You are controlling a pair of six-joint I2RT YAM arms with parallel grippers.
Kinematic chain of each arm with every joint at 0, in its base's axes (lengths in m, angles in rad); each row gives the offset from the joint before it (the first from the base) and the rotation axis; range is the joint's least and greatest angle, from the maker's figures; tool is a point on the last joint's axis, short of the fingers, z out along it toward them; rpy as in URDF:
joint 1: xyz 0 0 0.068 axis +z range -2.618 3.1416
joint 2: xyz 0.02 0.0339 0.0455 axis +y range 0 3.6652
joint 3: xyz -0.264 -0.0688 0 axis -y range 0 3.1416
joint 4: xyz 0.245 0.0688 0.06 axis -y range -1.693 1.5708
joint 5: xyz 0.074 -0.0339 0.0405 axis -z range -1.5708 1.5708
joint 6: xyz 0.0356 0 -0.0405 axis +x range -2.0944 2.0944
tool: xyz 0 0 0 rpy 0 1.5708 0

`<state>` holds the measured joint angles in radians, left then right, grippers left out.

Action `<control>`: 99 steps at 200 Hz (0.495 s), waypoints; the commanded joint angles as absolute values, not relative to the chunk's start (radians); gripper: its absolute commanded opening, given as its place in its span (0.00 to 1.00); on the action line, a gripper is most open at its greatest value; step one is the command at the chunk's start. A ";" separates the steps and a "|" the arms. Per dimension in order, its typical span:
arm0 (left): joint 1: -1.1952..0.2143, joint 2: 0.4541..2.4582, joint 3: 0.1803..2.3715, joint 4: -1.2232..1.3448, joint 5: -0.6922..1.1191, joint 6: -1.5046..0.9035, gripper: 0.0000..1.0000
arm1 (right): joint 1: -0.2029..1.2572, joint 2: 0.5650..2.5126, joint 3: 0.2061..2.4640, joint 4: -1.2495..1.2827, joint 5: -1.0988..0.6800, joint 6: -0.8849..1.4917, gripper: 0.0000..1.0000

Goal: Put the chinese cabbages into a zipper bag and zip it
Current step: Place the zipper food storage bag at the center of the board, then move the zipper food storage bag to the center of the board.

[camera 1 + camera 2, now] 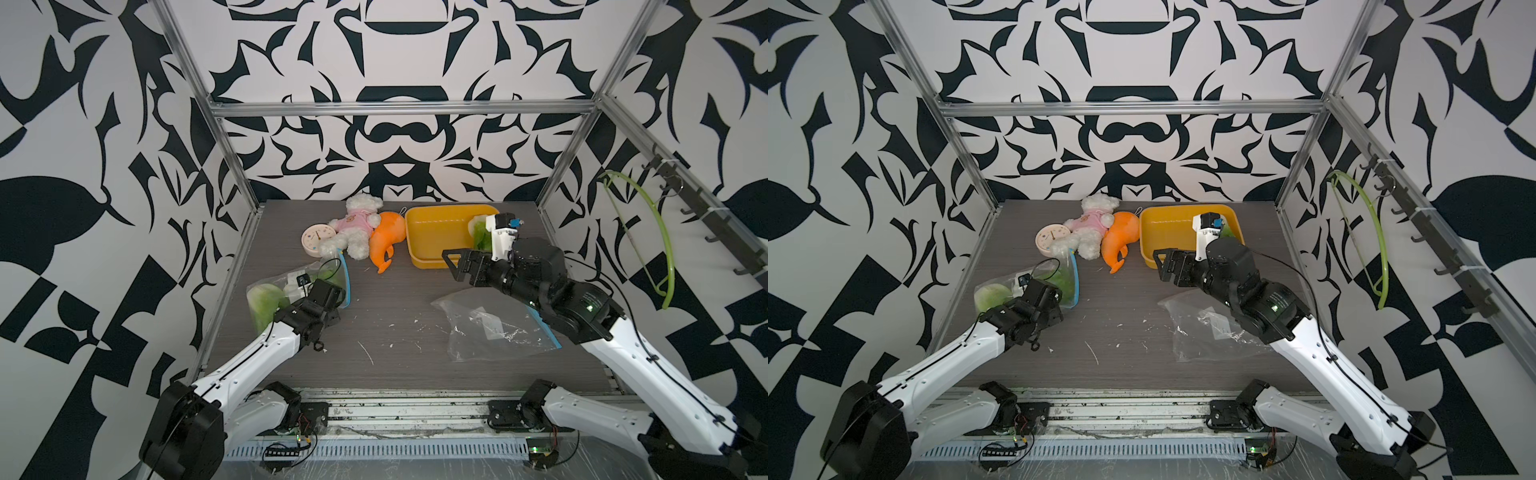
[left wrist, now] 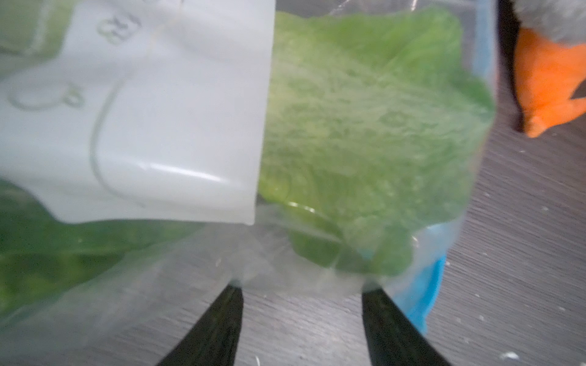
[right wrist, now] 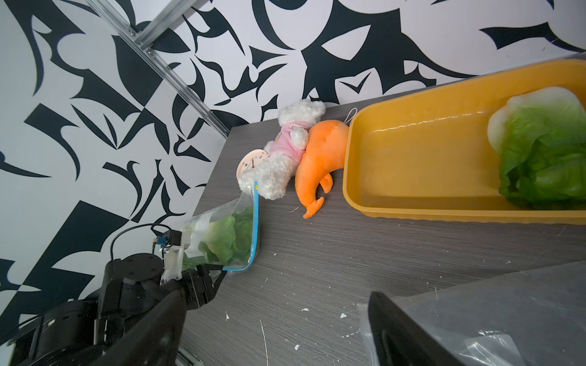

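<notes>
Left gripper: fingers apart, tips at the near edge of the zipper bag, not clamped on it. The bag lies at the left side of the surface, its blue zip strip on the side facing the centre. Cannot tell whether the strip is sealed.

Cabbages: two show through the bag's plastic. One is pale, at the bag's outer end; one is leafy green, just inside the zip strip. The third cabbage lies in the yellow tray at the back right, against the tray's right end.

Right gripper: fingers wide apart, nothing between them, held above the surface in front of the tray.

A second bag, clear and holding no cabbage, lies flat and crumpled on the right; the right arm passes over it.

Back centre: a white teddy bear in a pink top, an orange plush toy touching the tray's left end, and a small round clock beside the bear. Small white scraps are scattered over the middle of the surface.
</notes>
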<state>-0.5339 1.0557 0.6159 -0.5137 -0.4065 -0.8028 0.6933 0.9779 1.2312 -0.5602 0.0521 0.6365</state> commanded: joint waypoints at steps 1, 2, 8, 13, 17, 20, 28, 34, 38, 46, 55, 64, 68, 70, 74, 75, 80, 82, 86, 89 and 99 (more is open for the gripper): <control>-0.595 1.023 0.667 -0.530 -0.355 -0.838 0.70 | 0.690 0.973 1.275 -0.552 0.029 0.630 0.97; -0.600 1.022 0.669 -0.531 -0.357 -0.842 0.70 | 0.690 0.973 1.276 -0.552 0.028 0.630 0.97; -0.630 1.028 0.685 -0.538 -0.366 -0.861 0.72 | 0.690 0.973 1.276 -0.553 0.022 0.630 0.98; -0.652 1.034 0.701 -0.552 -0.374 -0.880 0.74 | 0.690 0.974 1.278 -0.552 0.020 0.630 0.99; -0.673 1.043 0.716 -0.561 -0.379 -0.898 0.75 | 0.690 0.977 1.279 -0.553 0.020 0.628 0.99; -0.688 1.050 0.723 -0.564 -0.384 -0.908 0.75 | 0.690 0.978 1.280 -0.556 0.020 0.627 0.99; -0.734 1.071 0.745 -0.558 -0.387 -0.933 0.77 | 0.690 0.982 1.281 -0.559 0.019 0.626 0.99; -0.769 1.090 0.763 -0.551 -0.387 -0.951 0.78 | 0.690 0.986 1.282 -0.565 0.018 0.622 0.99; -0.791 1.106 0.775 -0.545 -0.383 -0.958 0.79 | 0.691 0.990 1.285 -0.570 0.018 0.619 0.99; -0.829 1.140 0.803 -0.538 -0.366 -0.963 0.81 | 0.690 0.998 1.291 -0.588 0.025 0.618 0.99; -0.875 1.177 0.837 -0.541 -0.364 -0.978 0.82 | 0.691 1.002 1.296 -0.602 0.031 0.622 0.99; -0.925 1.212 0.866 -0.514 -0.357 -0.986 0.84 | 0.690 0.997 1.290 -0.606 0.035 0.624 0.99; -0.943 1.228 0.876 -0.495 -0.346 -0.985 0.84 | 0.690 0.994 1.287 -0.605 0.037 0.626 0.99; -0.952 1.235 0.881 -0.488 -0.339 -0.987 0.84 | 0.690 0.993 1.285 -0.605 0.038 0.626 0.99; -0.965 1.252 0.892 -0.474 -0.325 -0.990 0.84 | 0.690 0.990 1.281 -0.605 0.040 0.626 0.99; -0.968 1.254 0.895 -0.470 -0.321 -0.991 0.84 | 0.690 0.989 1.280 -0.605 0.041 0.626 0.99; -0.984 1.283 0.906 -0.447 -0.300 -0.998 0.88 | 0.690 0.985 1.279 -0.605 0.049 0.626 0.99; -0.990 1.301 0.910 -0.438 -0.291 -0.998 0.89 | 0.690 0.985 1.279 -0.605 0.052 0.626 0.99; -1.002 1.319 0.918 -0.414 -0.273 -0.999 0.90 | 0.690 0.983 1.277 -0.609 0.059 0.626 0.99; -1.010 1.331 0.924 -0.399 -0.260 -0.999 0.90 | 0.690 0.981 1.277 -0.612 0.063 0.625 0.99; -1.036 1.367 0.947 -0.348 -0.228 -1.002 0.91 | 0.689 0.975 1.276 -0.620 0.071 0.623 0.99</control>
<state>-0.9836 1.2865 0.8978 -0.4629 -0.3248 -0.9722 0.6930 1.0008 1.2507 -0.6155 0.0360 0.6327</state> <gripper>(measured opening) 0.900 0.992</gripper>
